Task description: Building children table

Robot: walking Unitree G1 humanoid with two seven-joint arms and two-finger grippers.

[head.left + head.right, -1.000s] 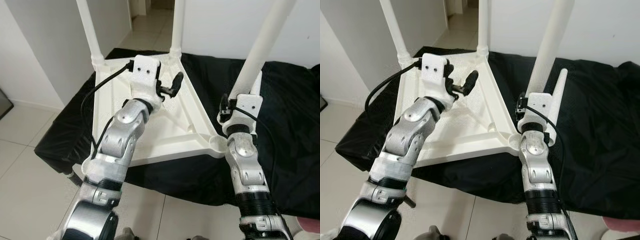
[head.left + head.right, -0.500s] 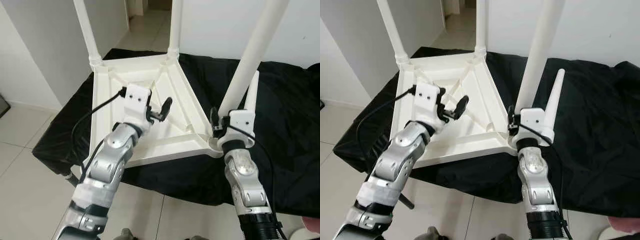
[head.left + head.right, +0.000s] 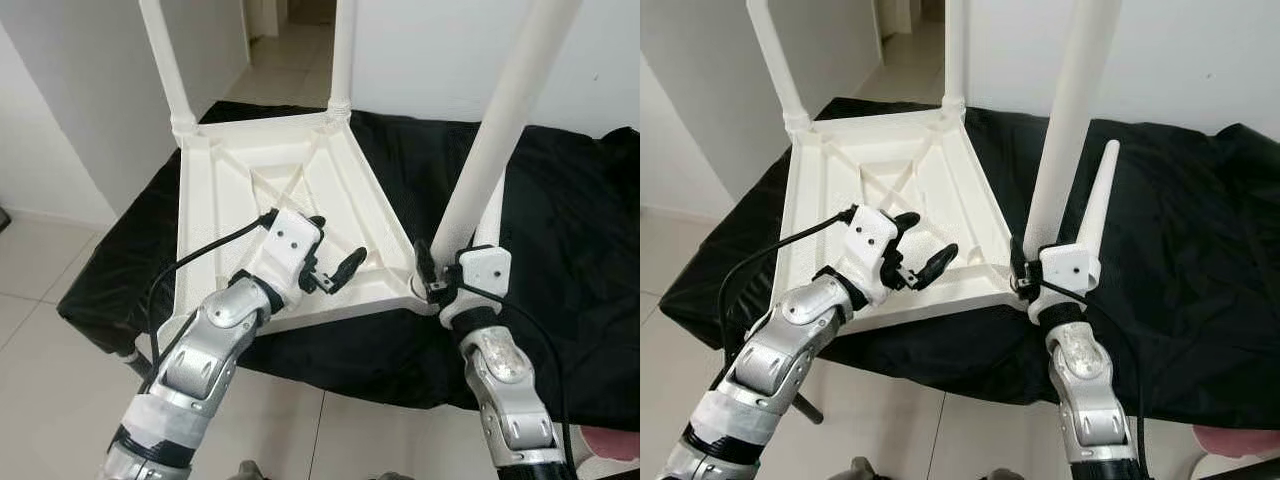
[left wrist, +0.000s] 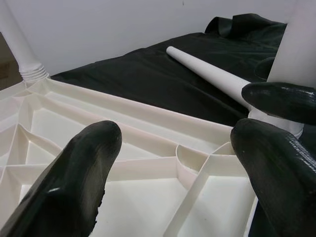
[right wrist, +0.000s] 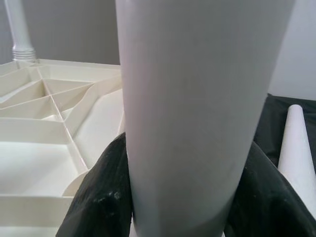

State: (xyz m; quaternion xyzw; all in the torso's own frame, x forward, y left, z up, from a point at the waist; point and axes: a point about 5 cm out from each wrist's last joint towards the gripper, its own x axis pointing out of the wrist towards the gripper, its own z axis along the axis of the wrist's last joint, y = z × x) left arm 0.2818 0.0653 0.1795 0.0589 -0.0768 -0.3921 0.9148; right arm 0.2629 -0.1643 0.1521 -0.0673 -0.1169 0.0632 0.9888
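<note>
Tabletop (image 3: 200,190) of the children's table lies upside down on a black cloth (image 3: 560,240), ribbed underside up, presumably so the leg sockets face upward for assembly. Two legs stand in the far corners: far-left leg (image 3: 165,60), far-right leg (image 3: 343,50).

Right claw (image 5: 173,207) clamped on the third leg (image 3: 500,130), low on the shaft, just above the near-right corner socket (image 3: 425,285) of the tabletop. Wrist view shows black fingers (image 5: 98,197) pressed to both sides of the shaft. Leg stands a little tilted; judged to be in the seating or screwing-in step, gripped low to steer the threaded end into the socket. Whether it is fully home cannot be told.

Left claw (image 3: 330,262) hovers over the near part of the tabletop underside, fingers (image 4: 74,168) spread apart, holding nothing. Judged free to steady the tabletop or fetch the next part.

Fourth leg (image 3: 1092,200) lies loose on the cloth, just beside the held leg, on the side away from the tabletop. Near-left corner (image 3: 185,310) of the tabletop carries no leg yet.

Judgement: task roughly three-quarters along. Risk: cross-threading if the leg stays tilted.
</note>
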